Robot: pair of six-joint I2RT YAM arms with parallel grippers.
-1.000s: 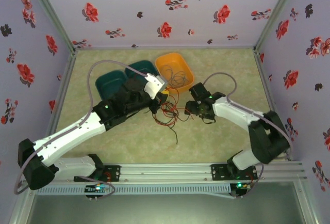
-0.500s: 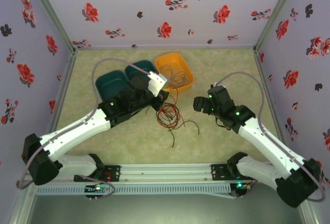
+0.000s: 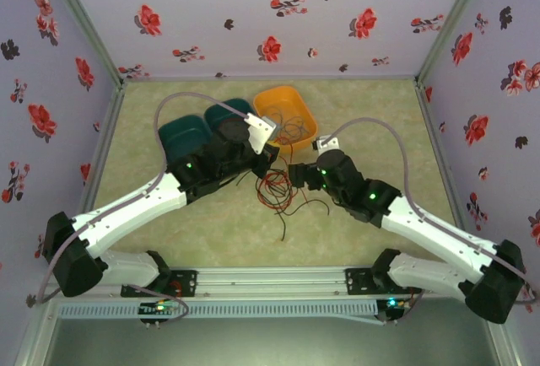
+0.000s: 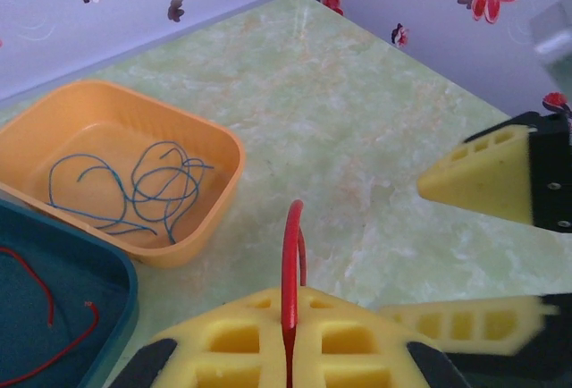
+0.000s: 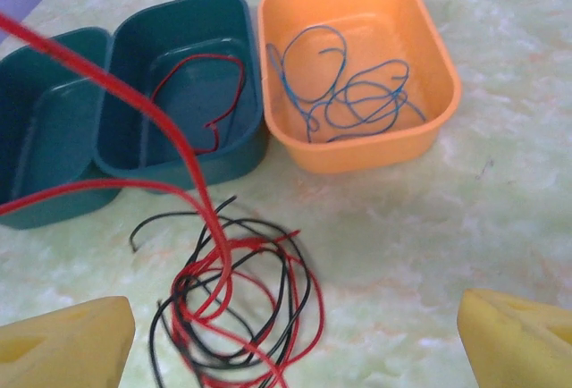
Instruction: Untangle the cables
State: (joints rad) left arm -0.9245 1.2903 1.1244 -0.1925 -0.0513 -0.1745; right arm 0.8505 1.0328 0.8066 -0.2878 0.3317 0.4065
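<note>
A tangle of red and black cables (image 3: 274,187) (image 5: 234,303) lies on the table in front of the trays. My left gripper (image 3: 268,158) (image 4: 289,352) hangs above the tangle's left side, shut on a red cable (image 4: 291,254) that rises in a slack curve from the heap (image 5: 134,102). My right gripper (image 3: 297,174) (image 5: 290,352) hovers just right of the tangle, open, nothing between its yellow fingers (image 5: 67,348). Its fingers (image 4: 487,178) also show in the left wrist view. Blue cables (image 5: 357,93) lie in the orange tray (image 5: 447,106). One red cable (image 5: 210,93) lies in a teal tray (image 5: 255,151).
Two teal trays (image 3: 181,134) (image 3: 229,113) and the orange tray (image 3: 287,94) stand in a row behind the tangle. A loose black strand (image 3: 285,224) trails toward the near edge. Floral walls close in the table on three sides.
My right arm swung out to the right, then came back in; its open gripper now sits close to the tangle. The left gripper has kept its hold on the red cable, barely moving.
</note>
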